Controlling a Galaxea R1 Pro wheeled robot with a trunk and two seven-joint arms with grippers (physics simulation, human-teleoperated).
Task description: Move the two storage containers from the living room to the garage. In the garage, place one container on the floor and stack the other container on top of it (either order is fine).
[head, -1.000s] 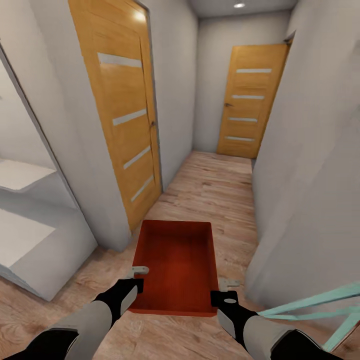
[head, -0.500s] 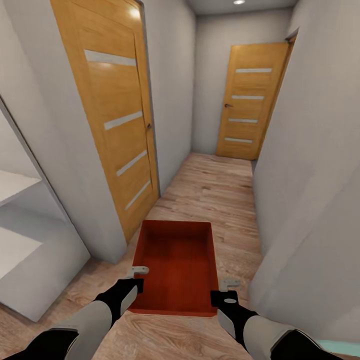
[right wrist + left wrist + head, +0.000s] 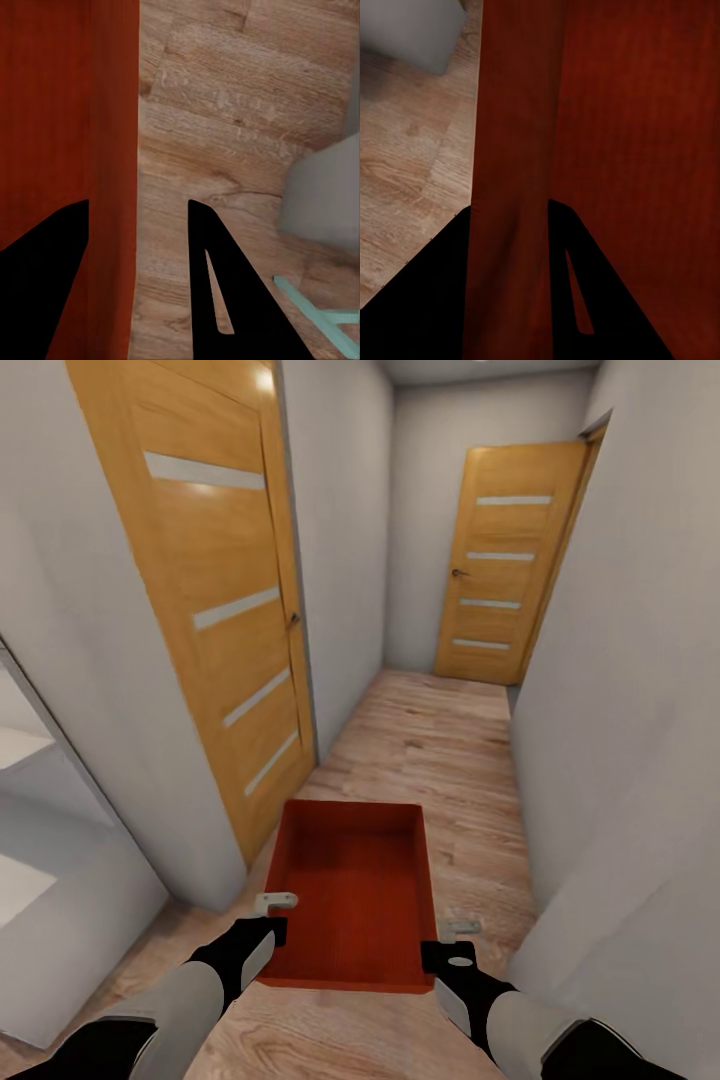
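Observation:
One orange-red lidless storage container [image 3: 350,885] hangs above the light wood-plank floor [image 3: 430,735] of a narrow hallway, held between both arms. My left gripper [image 3: 274,916] is shut on its left wall, which shows in the left wrist view as a red wall [image 3: 510,165] running between the black fingers [image 3: 607,300]. My right gripper [image 3: 456,940] grips the container's right wall [image 3: 112,150], with one finger [image 3: 225,292] outside it over the floor. The second container, the garage and its concrete floor are out of view.
An orange-brown door with glass slits [image 3: 215,610] stands close on the left. Another such door [image 3: 505,560] closes the hallway's far end. White walls [image 3: 620,760] hem in both sides. A white block [image 3: 50,900] juts out at the lower left. A teal strip [image 3: 322,319] lies on the floor.
The camera has moved forward down the hallway: the left door looms nearer and the teal strip has left the head view. The container and both grippers keep their places.

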